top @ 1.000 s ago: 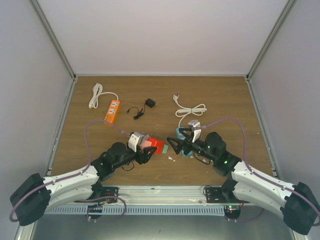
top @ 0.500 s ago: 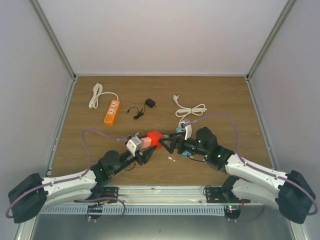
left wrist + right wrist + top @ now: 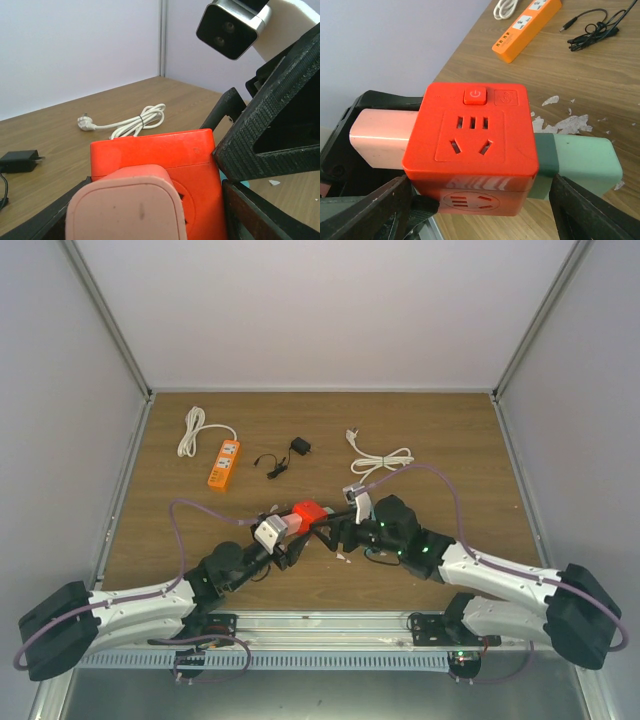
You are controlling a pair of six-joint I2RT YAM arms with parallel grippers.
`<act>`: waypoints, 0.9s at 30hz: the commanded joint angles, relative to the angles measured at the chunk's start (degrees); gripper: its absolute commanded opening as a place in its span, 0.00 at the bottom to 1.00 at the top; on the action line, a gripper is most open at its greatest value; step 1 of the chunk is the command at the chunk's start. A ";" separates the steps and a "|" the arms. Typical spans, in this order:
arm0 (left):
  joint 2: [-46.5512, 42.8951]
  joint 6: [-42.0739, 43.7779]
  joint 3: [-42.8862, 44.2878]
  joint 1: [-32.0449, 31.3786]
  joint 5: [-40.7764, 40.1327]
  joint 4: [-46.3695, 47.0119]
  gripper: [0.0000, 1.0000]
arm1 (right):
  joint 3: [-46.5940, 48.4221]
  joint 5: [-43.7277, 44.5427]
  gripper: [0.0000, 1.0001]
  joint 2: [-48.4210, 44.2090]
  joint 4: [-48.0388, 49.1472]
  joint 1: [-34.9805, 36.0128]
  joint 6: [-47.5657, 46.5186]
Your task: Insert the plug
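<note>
Holding, left claw [image 3: 290, 530]: I read it as clamped on the red socket cube; the cube's body lies between its black fingers in both wrist views.
Pink plug: its far end sits against the left face of the red socket cube [image 3: 308, 515]. I cannot tell how deep it is seated.
Red socket cube: it is between my two claws, just toward 6 o'clock of the middle of the table [image 3: 450, 430]. The face with the power button and pin holes is turned to the right wrist camera.
Right claw [image 3: 330, 525]: its fingers stand on either side of the cube, and one touches the cube's edge in the left wrist view. It is still apart, not yet clamped.
Green block [image 3: 580, 160]: its dark collar is against the cube's right face. I cannot tell whether it is plugged in.
Orange power strip [image 3: 225, 462]: at 10 o'clock, well apart from the cube, with its white cord [image 3: 190, 430] coiled just beyond.
Black adapter [image 3: 299, 446]: at 11 o'clock, its thin lead bundled beside it.
White cable [image 3: 380, 458]: at 2 o'clock, coiled, its plug end toward 12.
</note>
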 commanded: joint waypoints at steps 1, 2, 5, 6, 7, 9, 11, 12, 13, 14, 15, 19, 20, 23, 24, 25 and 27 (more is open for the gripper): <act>-1.35 1.38 1.24 -0.57 -1.28 6.71 0.00 | 2.00 0.41 0.76 0.77 0.56 0.68 -1.28; -1.42 1.39 1.20 -0.53 -1.20 6.68 0.00 | 2.12 0.31 0.76 0.78 0.64 0.68 -1.37; -1.36 1.43 1.12 -0.57 -0.98 6.59 0.00 | 2.55 0.61 0.75 0.56 0.50 0.69 -1.72; -1.30 1.43 1.10 -0.51 -0.98 6.59 0.00 | 2.66 0.56 0.74 0.44 0.49 0.73 -1.77; -1.25 1.43 1.10 -0.57 -0.92 6.66 0.00 | 2.82 0.56 0.74 0.21 0.43 0.76 -1.91; -0.99 1.42 1.10 -0.65 -0.90 6.80 0.00 | 3.08 0.26 0.72 0.02 0.36 0.76 -2.11; -0.84 1.43 1.02 -0.66 -0.77 6.93 0.00 | 3.35 0.12 0.72 0.06 0.37 0.77 -2.31; -0.66 1.43 1.01 -0.71 -0.68 7.06 0.00 | 3.52 0.14 0.72 0.22 0.34 0.77 -2.40; -0.61 1.38 1.07 -0.74 -0.53 7.25 0.00 | 3.67 0.14 0.72 0.43 0.32 0.77 -2.48; -0.37 1.35 1.04 -0.75 -0.47 7.38 0.00 | 3.91 0.01 0.71 0.75 0.38 0.77 -2.60; 0.04 1.30 1.02 -0.75 -0.47 7.60 0.00 | 4.10 -0.18 0.71 1.13 0.52 0.79 -2.64; 1.14 1.17 1.15 -0.90 0.01 8.23 0.00 | 4.88 -1.24 0.70 2.93 1.26 0.76 -2.71; 1.38 1.17 1.15 -0.96 0.08 8.33 0.00 | 5.06 -1.28 0.70 3.23 1.28 0.77 -2.74; 1.77 1.25 1.10 -1.18 0.09 8.51 0.00 | 5.92 -1.18 0.70 4.09 1.01 0.77 -3.04; 1.79 1.33 1.11 -1.33 0.09 8.57 0.00 | 6.22 -1.16 0.69 4.40 0.80 0.77 -3.13; 1.82 1.38 1.10 -1.43 0.01 8.59 0.00 | 6.49 -1.22 0.69 4.73 0.68 0.77 -3.24; 1.73 1.51 1.15 -1.55 0.01 8.61 0.00 | 6.86 -1.18 0.66 5.26 0.60 0.75 -3.34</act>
